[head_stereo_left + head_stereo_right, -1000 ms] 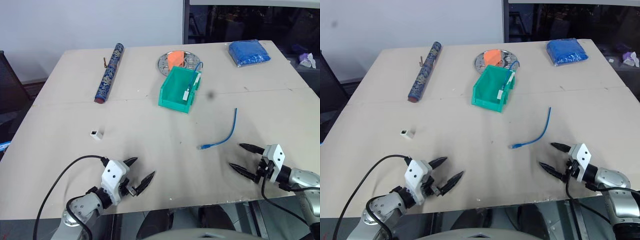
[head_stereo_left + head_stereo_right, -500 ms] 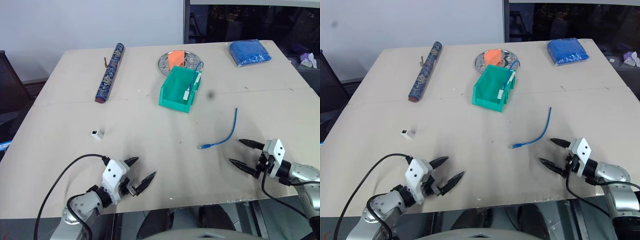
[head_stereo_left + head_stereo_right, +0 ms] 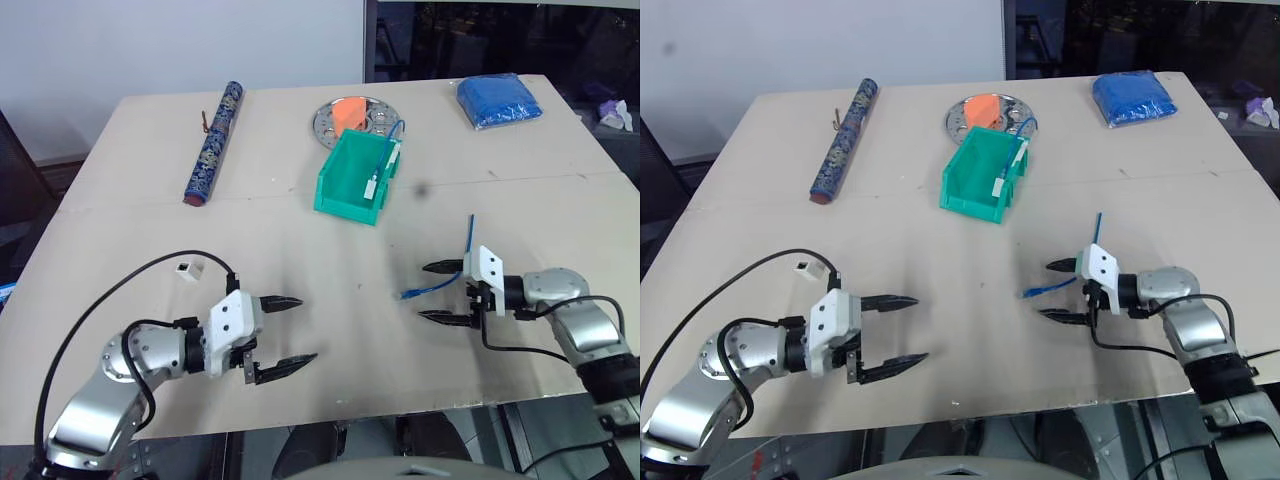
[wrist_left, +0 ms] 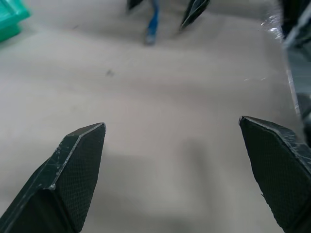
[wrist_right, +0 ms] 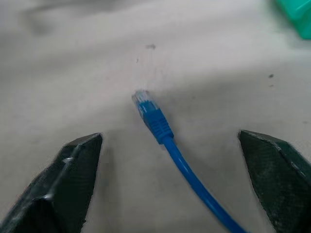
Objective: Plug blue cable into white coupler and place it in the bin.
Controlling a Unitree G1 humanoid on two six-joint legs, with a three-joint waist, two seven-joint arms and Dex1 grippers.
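Moved: right gripper (image 3: 433, 292) has swung in to straddle the blue cable (image 3: 452, 271) plug end; left gripper (image 3: 292, 336) has lifted and turned right.
Right gripper: fingers apart either side of the plug, not touching it.
Left gripper: spread wide, empty.
Blue cable: flat on the table (image 3: 300, 240).
White coupler (image 3: 188, 268): on the table, near the left arm.
Bin (image 3: 356, 180): mid-table, in front of the metal plate (image 3: 352, 117).

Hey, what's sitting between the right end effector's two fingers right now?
The plug end of the blue cable lies on the table between the open fingers of the right end effector, untouched; the right wrist view shows it.
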